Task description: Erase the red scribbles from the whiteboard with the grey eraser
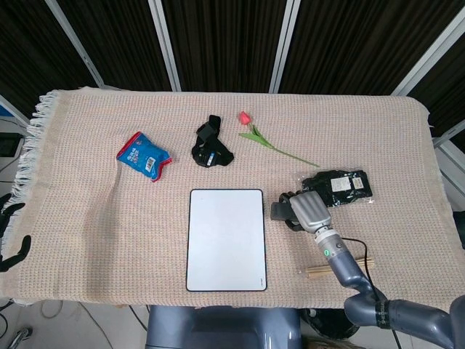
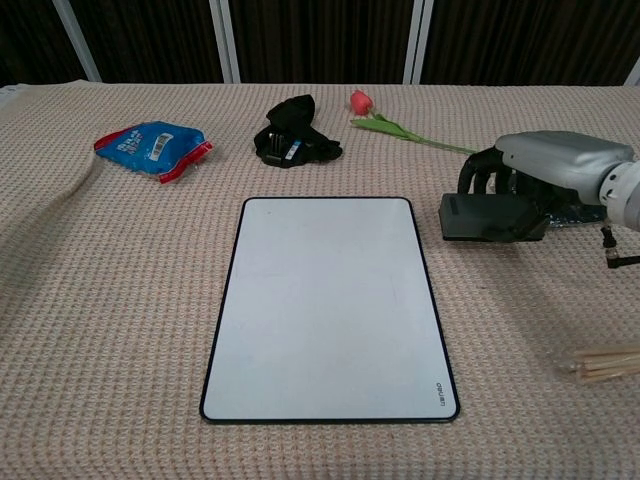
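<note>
A: Nearest the robot, right of the whiteboard (image 2: 328,305)?
B: Bundle of sticks (image 2: 606,363), well apart from the board's near right corner. In the head view they lie beside the right forearm.

A: Board itself?
B: Flat on the cloth (image 1: 87,211), long side running near to far. Surface reads plain white in both views; no red marks visible.

A: Right hand (image 2: 548,170)?
B: Off the board, to its right, level with the far half. Fingers curled down over the eraser (image 2: 490,217), which it grips from above. Eraser sits just beside the board's right edge, not touching. Whether it rests on the cloth or is held above it, I cannot tell.

A: Behind the hand?
B: Black packet (image 1: 338,186), right of the board, touching or just behind the hand.

A: Left hand?
B: Dark fingertips (image 1: 13,247) at the left frame edge of the head view, well left of the board. Too little shows to judge the grasp.

A: Far of the board?
B: Black strap (image 1: 211,145) just beyond the far edge; blue pouch (image 1: 144,155) far-left; tulip (image 1: 247,119) far-right, stem angling toward the packet.
</note>
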`<state>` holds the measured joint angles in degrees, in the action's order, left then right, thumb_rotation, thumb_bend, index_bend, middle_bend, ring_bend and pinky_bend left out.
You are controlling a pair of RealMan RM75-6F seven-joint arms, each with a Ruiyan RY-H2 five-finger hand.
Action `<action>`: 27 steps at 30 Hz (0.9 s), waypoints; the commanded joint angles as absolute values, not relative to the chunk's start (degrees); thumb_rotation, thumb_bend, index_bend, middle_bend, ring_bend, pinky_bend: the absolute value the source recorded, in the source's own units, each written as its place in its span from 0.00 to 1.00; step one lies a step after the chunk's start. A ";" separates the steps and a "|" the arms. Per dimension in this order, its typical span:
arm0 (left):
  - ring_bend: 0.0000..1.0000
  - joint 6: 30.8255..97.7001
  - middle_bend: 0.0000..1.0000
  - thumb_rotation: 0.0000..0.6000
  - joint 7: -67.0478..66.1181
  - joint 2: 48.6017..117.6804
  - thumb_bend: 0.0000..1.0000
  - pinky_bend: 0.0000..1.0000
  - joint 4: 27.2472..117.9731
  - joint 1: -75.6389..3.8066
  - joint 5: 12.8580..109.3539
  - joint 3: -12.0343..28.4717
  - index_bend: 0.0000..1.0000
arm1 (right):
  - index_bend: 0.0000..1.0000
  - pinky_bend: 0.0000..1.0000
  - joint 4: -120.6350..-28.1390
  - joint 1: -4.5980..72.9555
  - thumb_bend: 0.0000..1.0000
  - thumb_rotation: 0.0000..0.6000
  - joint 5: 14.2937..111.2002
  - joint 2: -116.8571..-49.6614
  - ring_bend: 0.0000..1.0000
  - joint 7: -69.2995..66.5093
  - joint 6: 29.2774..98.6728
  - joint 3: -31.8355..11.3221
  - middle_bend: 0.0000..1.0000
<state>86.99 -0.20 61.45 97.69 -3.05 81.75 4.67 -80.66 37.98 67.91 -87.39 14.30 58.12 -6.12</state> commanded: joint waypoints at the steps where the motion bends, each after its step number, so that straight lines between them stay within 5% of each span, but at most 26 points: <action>1: 0.00 87.00 0.04 1.00 -0.24 61.47 0.39 0.01 97.67 -3.04 81.76 4.65 0.20 | 0.43 0.45 -78.01 36.42 0.34 1.00 70.56 -88.67 0.46 12.06 59.78 -4.81 0.43; 4: 0.00 86.98 0.04 1.00 -0.28 61.47 0.39 0.01 97.63 -3.02 81.77 4.62 0.20 | 0.39 0.42 -76.33 35.97 0.27 1.00 71.40 -89.58 0.42 11.18 60.09 -4.66 0.39; 8: 0.00 86.96 0.04 1.00 -0.28 61.47 0.39 0.01 97.57 -3.04 81.74 4.64 0.20 | 0.19 0.35 -76.13 35.77 0.12 1.00 71.24 -89.17 0.30 11.09 58.52 -4.20 0.25; 14: 0.00 86.85 0.04 1.00 -0.33 61.46 0.39 0.01 97.59 -3.06 81.69 4.63 0.20 | 0.01 0.20 -77.83 35.39 0.03 1.00 70.56 -87.49 0.14 12.51 57.43 -4.09 0.08; 27: 0.00 86.91 0.04 1.00 -0.26 61.50 0.39 0.01 97.60 -3.05 81.67 4.68 0.20 | 0.00 0.17 -96.85 28.72 0.02 1.00 71.94 -69.35 0.09 9.26 66.08 -6.14 0.02</action>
<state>86.91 -0.27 61.50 97.60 -3.04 81.68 4.67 -92.30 31.40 71.22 -74.46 10.41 63.35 -6.14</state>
